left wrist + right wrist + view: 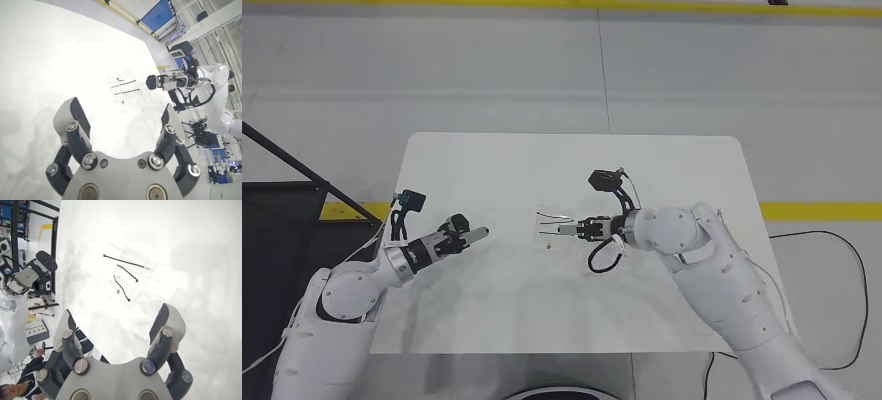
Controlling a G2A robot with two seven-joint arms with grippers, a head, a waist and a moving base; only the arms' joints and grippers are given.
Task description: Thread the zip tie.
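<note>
Top view: three black zip ties (555,214) lie flat on a clear sheet (550,232) near the middle of the white worktop (542,320). The right gripper (564,230) reaches over the right part of the sheet, and the left gripper (480,234) is well apart from it. Left wrist view: the left gripper (122,106) is open and holds nothing. Two straight zip ties (123,83) show ahead of it, with the right gripper (151,82) just beyond them. Right wrist view: the right gripper (117,315) is spread wide and empty above the clear sheet (143,279). The longest zip tie (124,261) is straight with a pale tip, the middle zip tie (127,273) is shorter, and the curved zip tie (121,288) bends toward its head. A small pale scrap (118,292) lies beside the curved one. Probable faults: the straps are thin and lie flush, so the pads may slide over one or pinch the sheet along with it. The ties lie close together (the middle and curved ones especially), so one closure may take two. Each head opening is small and the strap looks limp, so a grasp far from the tip would probably let it bend away from the slot.
</note>
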